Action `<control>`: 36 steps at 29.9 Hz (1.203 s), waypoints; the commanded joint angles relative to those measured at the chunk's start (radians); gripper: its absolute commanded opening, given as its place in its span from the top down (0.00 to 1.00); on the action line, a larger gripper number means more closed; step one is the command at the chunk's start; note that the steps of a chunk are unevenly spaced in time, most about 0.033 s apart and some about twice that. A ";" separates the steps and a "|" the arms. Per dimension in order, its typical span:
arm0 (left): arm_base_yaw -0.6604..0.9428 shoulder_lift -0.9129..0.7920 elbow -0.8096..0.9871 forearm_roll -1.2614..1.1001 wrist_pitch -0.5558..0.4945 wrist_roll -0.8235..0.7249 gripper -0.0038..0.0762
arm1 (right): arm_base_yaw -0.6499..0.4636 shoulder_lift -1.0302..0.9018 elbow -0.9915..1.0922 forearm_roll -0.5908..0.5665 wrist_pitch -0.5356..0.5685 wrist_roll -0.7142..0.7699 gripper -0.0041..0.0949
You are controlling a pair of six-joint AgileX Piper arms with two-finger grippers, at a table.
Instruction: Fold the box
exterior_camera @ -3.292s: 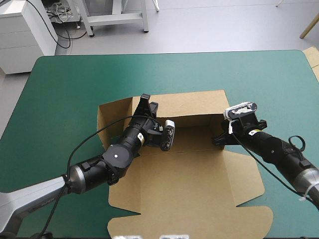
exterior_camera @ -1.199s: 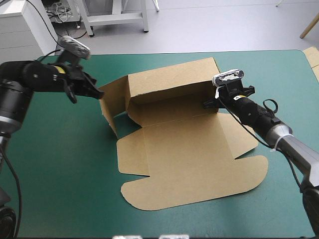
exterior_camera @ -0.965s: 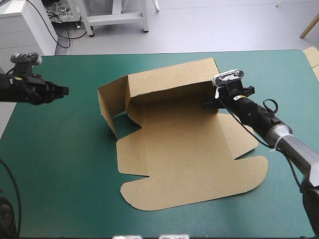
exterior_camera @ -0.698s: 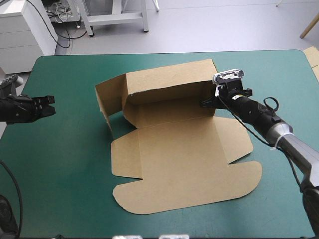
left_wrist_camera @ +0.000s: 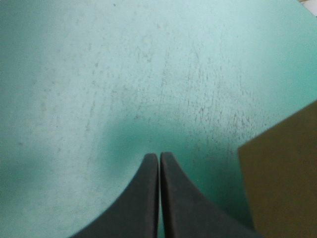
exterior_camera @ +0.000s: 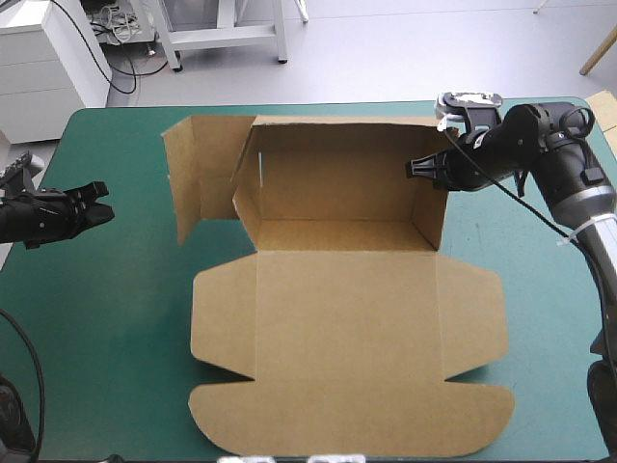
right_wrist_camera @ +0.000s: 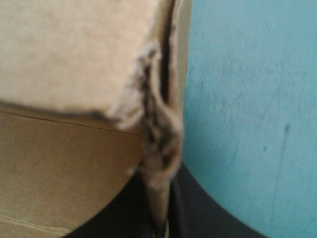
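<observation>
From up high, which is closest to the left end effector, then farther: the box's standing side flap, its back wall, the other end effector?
From the left end effector:
1. side flap, left end of the box.
2. back wall, far side.
3. right end effector, gripping the right wall.

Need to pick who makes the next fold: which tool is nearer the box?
Right. The right tool is shut on the box at its far right corner; the left tool is shut over the table, left of the box, apart.
</observation>
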 commanded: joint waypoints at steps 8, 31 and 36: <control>0.001 -0.034 -0.023 -0.079 -0.031 -0.013 0.96 | 0.005 -0.052 0.137 0.017 0.014 0.007 0.97; 0.001 -0.034 -0.023 -0.116 -0.060 -0.054 0.96 | 0.057 0.094 0.240 -0.067 -0.332 -0.071 0.80; 0.001 -0.034 -0.023 -0.123 -0.058 -0.054 0.96 | 0.057 0.106 0.223 -0.067 -0.330 -0.071 0.32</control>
